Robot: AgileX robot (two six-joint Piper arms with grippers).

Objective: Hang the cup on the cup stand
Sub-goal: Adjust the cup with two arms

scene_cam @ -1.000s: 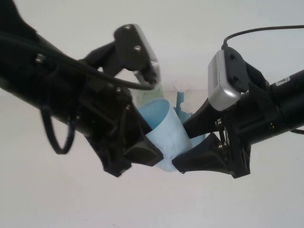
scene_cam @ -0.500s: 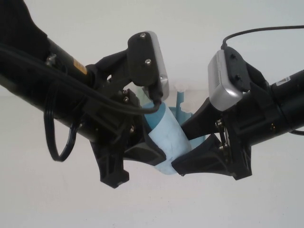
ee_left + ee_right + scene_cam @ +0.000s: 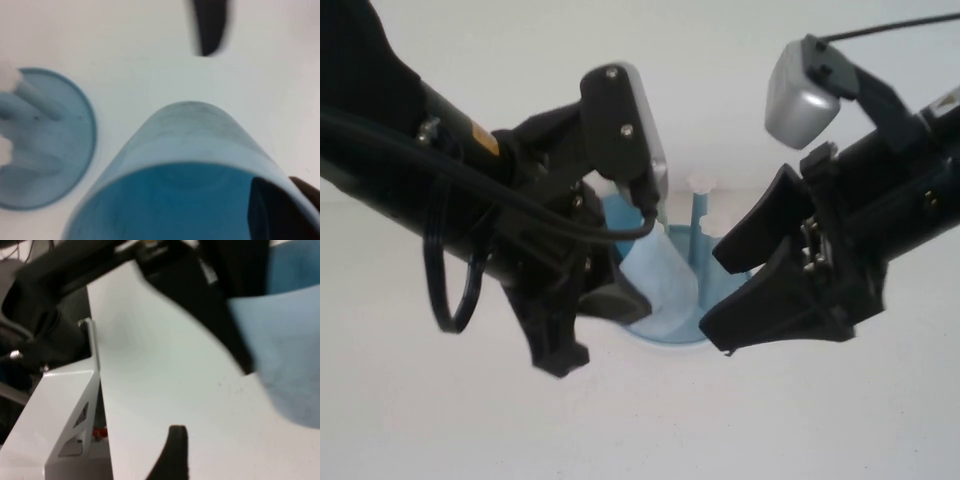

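Note:
The light blue cup point(image 3: 658, 282) hangs tilted in my left gripper point(image 3: 610, 310), just above the near edge of the cup stand point(image 3: 692, 325). In the left wrist view the cup point(image 3: 190, 135) fills the frame mouth-first. My left gripper point(image 3: 289, 200) is shut on its rim wall, one finger inside and one outside. The stand's blue dish point(image 3: 75, 150) lies beside it. Blue pegs with white caps point(image 3: 701, 185) rise behind the cup. My right gripper point(image 3: 712, 297) is open and empty, just right of the cup. The right wrist view shows the cup point(image 3: 285, 350).
White tabletop point(image 3: 650, 420) all round. Both arms crowd the middle above the stand. The right wrist view shows the table's edge and a white bracket point(image 3: 75, 390) beyond it.
My right gripper has let go of the cup, opened, and moved up and to the right. My left gripper keeps the cup, which still hangs over the stand.

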